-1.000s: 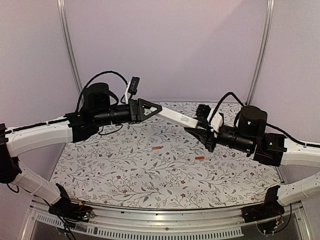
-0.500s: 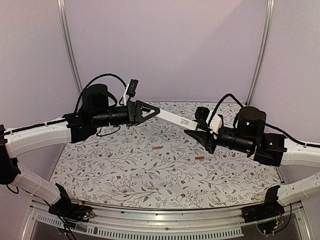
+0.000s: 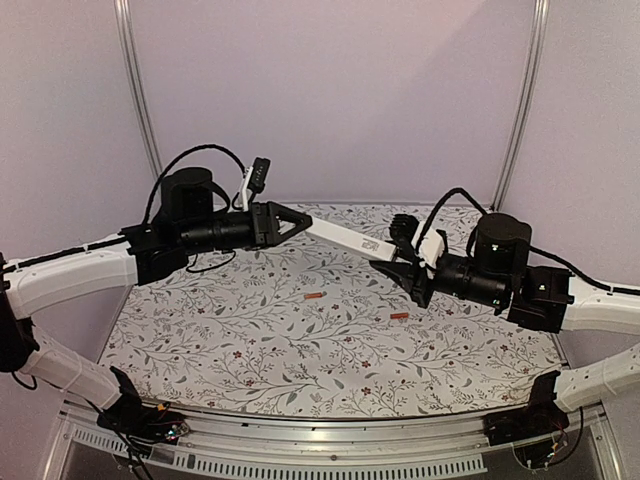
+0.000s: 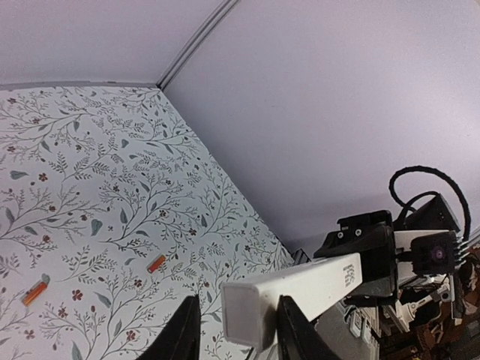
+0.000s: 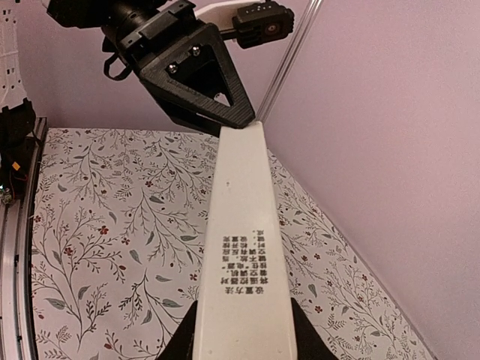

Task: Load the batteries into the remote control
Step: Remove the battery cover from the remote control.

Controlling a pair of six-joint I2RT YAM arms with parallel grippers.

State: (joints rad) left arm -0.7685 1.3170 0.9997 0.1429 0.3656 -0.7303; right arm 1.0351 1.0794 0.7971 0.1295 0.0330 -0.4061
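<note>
- Sliding back leftward in the top view, your left gripper (image 3: 303,220) now reaches only the remote control's (image 3: 345,236) left tip; both batteries (image 3: 314,297) lie on the table (image 3: 200,340), unloaded.
- Left wrist: its fingers (image 4: 180,334) straddle that end, narrowing, with a gap showing on one side.
- Right wrist: your right gripper (image 5: 244,334) clamps the other end, holding the remote aloft.

Remote control (image 3: 345,236): slim white bar with a small printed label near one end. It is held above the tabletop (image 3: 250,350), sloping down to the right gripper (image 3: 390,256), which is clamped on it. The upper end sits between the fingers of the left gripper (image 3: 303,222).

Batteries (image 3: 314,297): two orange-red sticks, laid flat on the tabletop and well apart. The second battery (image 3: 400,316) is nearer the right gripper.
</note>
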